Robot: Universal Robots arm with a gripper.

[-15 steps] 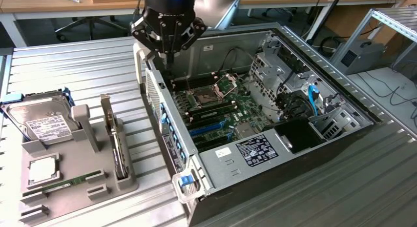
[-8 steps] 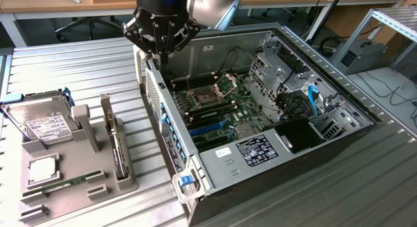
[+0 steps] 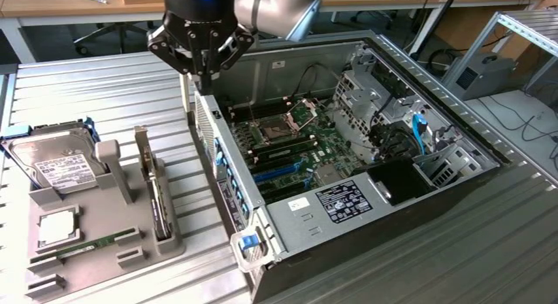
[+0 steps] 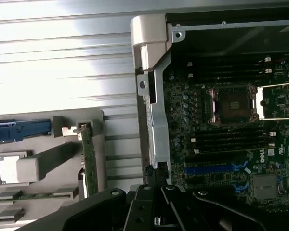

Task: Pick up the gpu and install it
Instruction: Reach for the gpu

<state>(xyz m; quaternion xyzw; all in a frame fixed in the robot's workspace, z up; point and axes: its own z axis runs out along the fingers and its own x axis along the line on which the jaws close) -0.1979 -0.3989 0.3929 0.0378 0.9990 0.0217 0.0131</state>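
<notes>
While hovering over an edge of the open case (image 3: 292, 219), upper centre of the exterior view, presses fingers (image 3: 197, 67) together on nothing. Stands well apart from the gpu (image 3: 155, 196), upright on edge in the grey holder (image 3: 96, 216) on the worktop (image 3: 104, 95), lower left of frame. Beside it in that holder: hard drive (image 3: 54, 167) and memory stick (image 3: 87, 245). Puts gripper (image 3: 205, 74) nearer the case than the gpu.
</notes>
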